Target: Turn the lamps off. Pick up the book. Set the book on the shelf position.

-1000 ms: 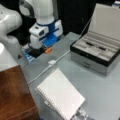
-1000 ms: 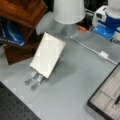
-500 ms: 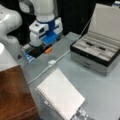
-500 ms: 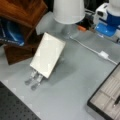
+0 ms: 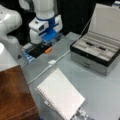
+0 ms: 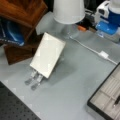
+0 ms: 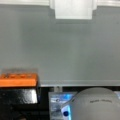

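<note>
Grey, smooth desk (image 5: 100,85) carries the thin white rectangular book (image 5: 61,96), propped tilted, long axis diagonal; the gripper (image 5: 46,37) hangs over an orange block (image 5: 48,50), its opening unclear. Elsewhere, grainy reddish-brown shelf position (image 6: 23,10) sits above the book (image 6: 48,56). Wrist view shows desk and the orange block.

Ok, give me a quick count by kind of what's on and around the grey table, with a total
Books: 2, the white book propped on silver strips and the blue book in the shelf
Wooden blocks: 1, the shelf position
Grey cases: 1, the grey case with lid open
Lamps: 1, the white lampshade
Cable switches: 1, the white switch
Grippers: 1, the gripper near the orange block
Total: 7
</note>
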